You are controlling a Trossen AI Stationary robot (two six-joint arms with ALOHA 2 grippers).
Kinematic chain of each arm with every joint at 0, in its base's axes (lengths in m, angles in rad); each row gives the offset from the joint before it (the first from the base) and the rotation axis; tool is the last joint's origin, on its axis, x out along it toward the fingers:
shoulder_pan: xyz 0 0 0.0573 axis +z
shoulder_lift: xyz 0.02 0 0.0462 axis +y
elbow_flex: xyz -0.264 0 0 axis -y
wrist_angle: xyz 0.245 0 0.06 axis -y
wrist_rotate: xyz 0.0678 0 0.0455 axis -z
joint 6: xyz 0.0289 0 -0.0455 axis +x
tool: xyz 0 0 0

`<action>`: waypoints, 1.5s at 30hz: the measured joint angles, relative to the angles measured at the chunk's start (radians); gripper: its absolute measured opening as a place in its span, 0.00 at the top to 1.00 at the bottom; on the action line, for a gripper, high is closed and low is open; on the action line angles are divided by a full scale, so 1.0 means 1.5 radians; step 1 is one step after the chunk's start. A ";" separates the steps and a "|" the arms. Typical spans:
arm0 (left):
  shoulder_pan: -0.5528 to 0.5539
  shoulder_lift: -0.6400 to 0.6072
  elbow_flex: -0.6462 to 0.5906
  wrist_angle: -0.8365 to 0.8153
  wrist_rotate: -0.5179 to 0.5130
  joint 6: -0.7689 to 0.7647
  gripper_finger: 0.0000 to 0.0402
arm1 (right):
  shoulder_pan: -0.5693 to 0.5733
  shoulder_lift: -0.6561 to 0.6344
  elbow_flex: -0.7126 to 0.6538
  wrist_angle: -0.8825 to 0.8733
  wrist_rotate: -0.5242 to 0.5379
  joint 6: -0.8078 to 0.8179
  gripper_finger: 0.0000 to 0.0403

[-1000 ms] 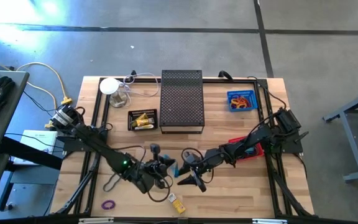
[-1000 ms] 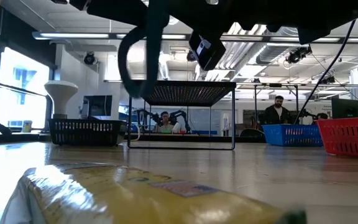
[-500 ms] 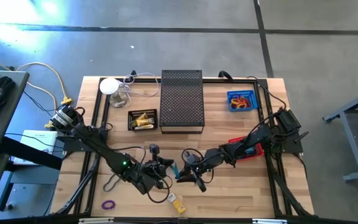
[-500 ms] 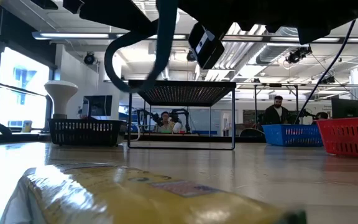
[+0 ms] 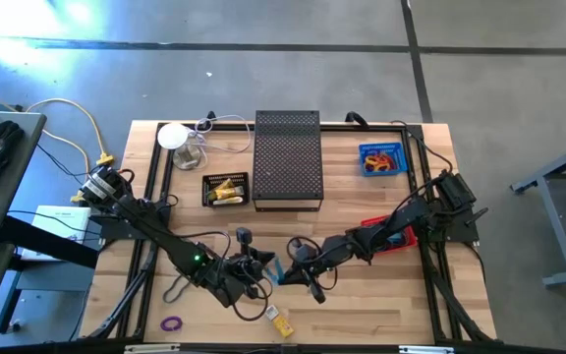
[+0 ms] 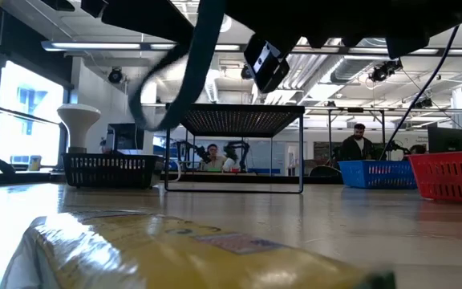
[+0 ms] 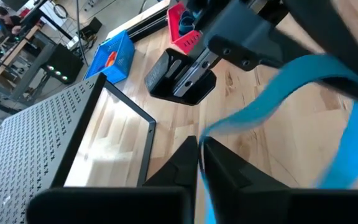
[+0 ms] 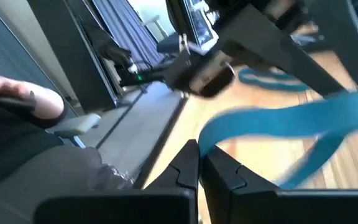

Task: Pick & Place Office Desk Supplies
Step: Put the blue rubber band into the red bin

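Blue rubber band (image 7: 303,81) pinched between left gripper (image 7: 199,152) and right gripper (image 8: 199,155), both clamped on it.

1. At twelve o'clock on our table (image 5: 381,211) we see a dark perforated stand (image 5: 287,159), a mesh top on thin legs.
2. Just at its nine o'clock sits a black basket (image 5: 226,190).
3. Toward eleven o'clock stands a white lamp (image 5: 174,137), with a loose cable (image 5: 226,145) lying beside it.
4. At one o'clock we find a blue bin (image 5: 381,159).
5. At three o'clock a red bin (image 5: 397,236) shows, partly covered.
6. Off the table at nine o'clock, a yellow cable (image 5: 79,113) loops over the grey floor (image 5: 263,69).
7. In the low view, we see two people (image 6: 358,146) seated far behind the table.
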 joint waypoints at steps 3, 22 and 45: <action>-0.004 0.000 0.000 0.000 0.011 0.002 0.88 | 0.000 0.000 0.000 -0.045 0.025 0.000 0.99; -0.053 0.000 0.000 -0.002 0.068 -0.083 0.66 | 0.143 -0.263 0.001 -0.598 0.477 0.124 0.99; -0.061 0.000 0.000 -0.013 0.159 -0.132 0.66 | 0.314 -0.335 0.000 -1.308 0.626 0.779 0.99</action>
